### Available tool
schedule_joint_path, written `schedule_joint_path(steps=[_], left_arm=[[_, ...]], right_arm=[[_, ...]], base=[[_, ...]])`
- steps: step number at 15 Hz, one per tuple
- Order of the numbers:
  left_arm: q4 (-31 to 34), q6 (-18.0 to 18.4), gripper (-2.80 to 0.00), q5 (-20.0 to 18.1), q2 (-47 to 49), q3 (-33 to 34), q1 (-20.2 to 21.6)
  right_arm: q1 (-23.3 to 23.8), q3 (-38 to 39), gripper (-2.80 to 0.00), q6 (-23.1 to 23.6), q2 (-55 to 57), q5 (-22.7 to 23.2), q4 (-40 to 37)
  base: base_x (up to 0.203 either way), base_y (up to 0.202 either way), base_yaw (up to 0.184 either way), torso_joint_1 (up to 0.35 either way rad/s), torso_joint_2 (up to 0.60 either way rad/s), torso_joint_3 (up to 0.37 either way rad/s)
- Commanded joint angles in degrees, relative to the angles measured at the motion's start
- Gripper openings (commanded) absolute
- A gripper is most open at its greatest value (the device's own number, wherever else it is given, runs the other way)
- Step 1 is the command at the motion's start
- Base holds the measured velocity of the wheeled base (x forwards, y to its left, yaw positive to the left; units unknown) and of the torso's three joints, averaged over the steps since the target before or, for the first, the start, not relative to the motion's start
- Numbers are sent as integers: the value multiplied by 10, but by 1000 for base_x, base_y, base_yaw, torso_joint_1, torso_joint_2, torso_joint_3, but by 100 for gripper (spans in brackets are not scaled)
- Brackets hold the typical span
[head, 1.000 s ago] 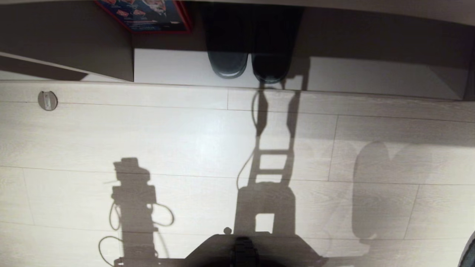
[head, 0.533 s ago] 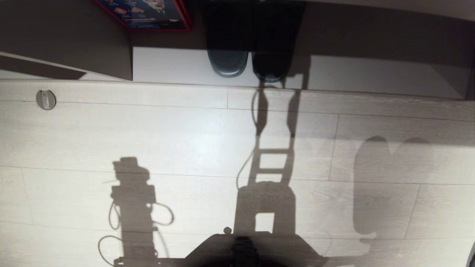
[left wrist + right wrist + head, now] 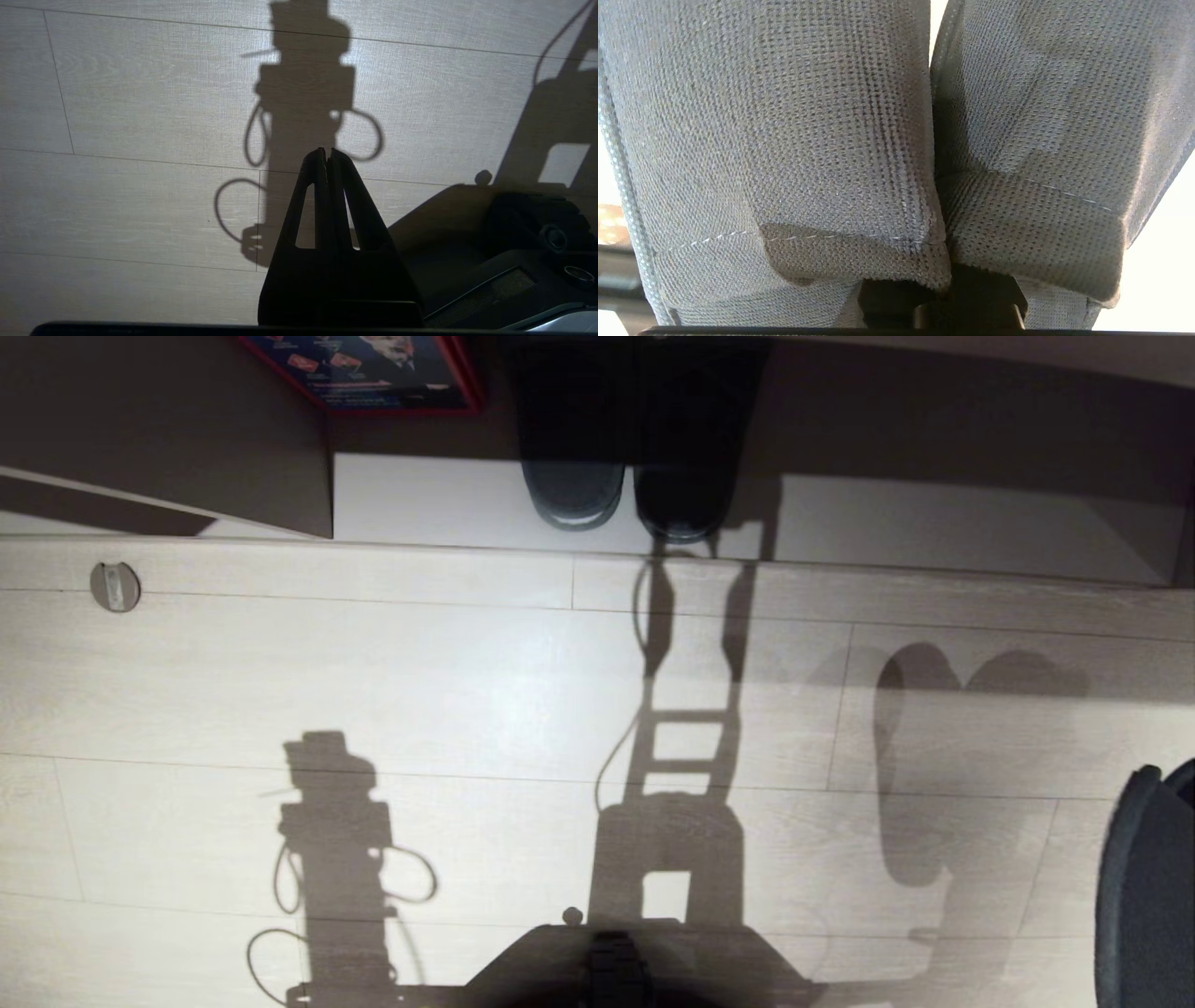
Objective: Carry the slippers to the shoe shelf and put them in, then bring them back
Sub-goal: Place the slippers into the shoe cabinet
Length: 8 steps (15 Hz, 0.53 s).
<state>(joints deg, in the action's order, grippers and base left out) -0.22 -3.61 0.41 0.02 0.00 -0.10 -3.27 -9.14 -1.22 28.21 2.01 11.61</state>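
Right gripper [image 3: 943,303]: clamped on the slippers [image 3: 794,140], paired, woven mesh with stitched seams. Newly risen into the head view's right edge, well short of the shoe shelf [image 3: 934,523]; carry phase, judged. Shelf holds a chunkier dark pair [image 3: 625,495]. Left gripper [image 3: 327,156]: together, idle, over the floor.

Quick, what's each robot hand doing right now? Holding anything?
Left gripper: closed, empty, hanging over the floor.
Right gripper: closed on the slippers, both held together side by side.
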Motion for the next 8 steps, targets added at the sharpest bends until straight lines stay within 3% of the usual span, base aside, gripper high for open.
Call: schedule_joint_path(steps=[1, 4, 8], left_arm=[[0, 0, -280, 0, 0, 1, 0], [0, 0, -280, 0, 0, 0, 0], [0, 0, -280, 0, 0, 0, 0]], right_arm=[[-7, 2, -280, 10, 147, 1, 83], [-16, -32, -280, 39, 280, 13, 181], [-53, -137, -280, 51, 392, 26, 228]], base=[[0, 0, 0, 0, 0, 0], [0, 0, 0, 0, 0, 0], [0, 0, 0, 0, 0, 0]])
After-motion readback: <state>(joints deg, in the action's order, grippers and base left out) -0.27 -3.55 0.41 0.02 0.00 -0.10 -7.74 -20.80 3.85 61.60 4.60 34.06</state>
